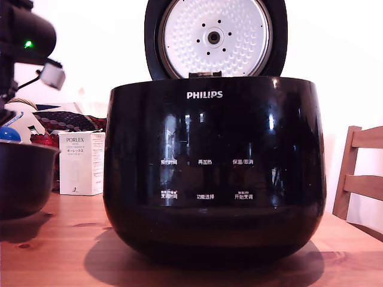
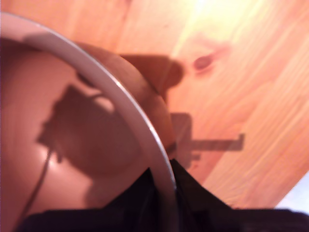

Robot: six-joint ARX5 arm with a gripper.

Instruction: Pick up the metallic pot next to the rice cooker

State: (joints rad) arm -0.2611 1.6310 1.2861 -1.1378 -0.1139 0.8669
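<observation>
- Up close in the wrist view, the gripper (image 2: 164, 186) has its two dark fingers straddling the thin light rim of the metallic pot (image 2: 72, 145), one inside, one outside, so it's pinching the wall.
- The pot sits on the wooden table (image 1: 66, 239) at the exterior view's left edge, just beside the rice cooker (image 1: 215, 173), not touching it.
- The cooker's lid stands open, dimpled silver plate facing out.
- Behind the pot there's a white Porlex box (image 1: 82, 162).
- A wooden chair (image 1: 359, 179) is far on the exterior view's right.
</observation>
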